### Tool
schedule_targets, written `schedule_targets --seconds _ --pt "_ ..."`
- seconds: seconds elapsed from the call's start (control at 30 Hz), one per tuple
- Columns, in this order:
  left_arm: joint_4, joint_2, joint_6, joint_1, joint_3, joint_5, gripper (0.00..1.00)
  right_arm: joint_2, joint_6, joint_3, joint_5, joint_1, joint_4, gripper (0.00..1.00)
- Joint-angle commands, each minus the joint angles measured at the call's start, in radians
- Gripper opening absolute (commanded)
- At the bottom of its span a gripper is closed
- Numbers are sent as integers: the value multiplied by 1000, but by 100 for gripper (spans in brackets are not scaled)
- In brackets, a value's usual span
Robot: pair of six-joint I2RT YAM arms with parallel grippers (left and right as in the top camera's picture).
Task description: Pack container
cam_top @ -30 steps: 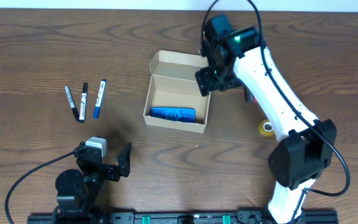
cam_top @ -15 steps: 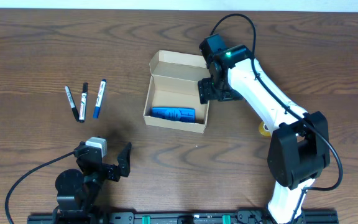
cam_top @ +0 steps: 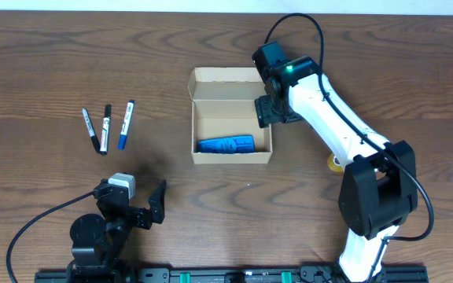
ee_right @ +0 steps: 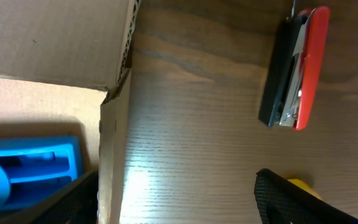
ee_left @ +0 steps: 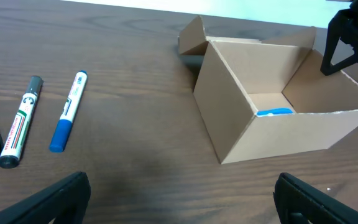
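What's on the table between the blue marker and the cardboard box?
Nothing; only bare tabletop lies between the blue marker and the cardboard box, as the overhead and left wrist views show.

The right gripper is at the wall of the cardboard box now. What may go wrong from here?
The right gripper is open astride one wall of the container, so a sideways move might drag or tip the box. The markers lie far to the left, so this arm may not reach them.
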Motion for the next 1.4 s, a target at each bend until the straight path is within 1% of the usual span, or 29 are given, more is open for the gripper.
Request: schedule_targets --seconds 0.0,0.1,0.5,0.63,0.73,0.83,1.0,1.1,1.27,1.37 --pt "-1 -7 -11 -3 -20 -3 95 1 -32 -6 37 -27 2 80" --pt "-1 -7 -11 -3 -20 -3 95 1 -64 -6 37 -41 3 80" --pt "-1 -7 -11 -3 -20 -3 95 1 -100 -6 32 -64 11 81" --pt "-1 -7 -11 -3 -20 -3 96 -8 -97 2 -42 -64 10 80" --pt "-1 -7 -11 -3 -20 -3 95 -49 -96 29 -124 -66 10 80" --pt "-1 -7 -11 -3 -20 -3 96 -111 -100 60 -128 -79 11 82" --pt "-1 -7 -11 -3 -20 -3 95 -245 -189 73 -128 -164 44 85" --pt "-1 -7 -11 -3 -20 -3 95 -284 -234 73 -129 -238 63 86" --pt "-1 -7 -11 -3 -20 -3 95 -270 -278 71 -130 -357 81 87" --pt "-1 -7 -11 -3 -20 -3 95 -243 -317 71 -161 -397 96 87"
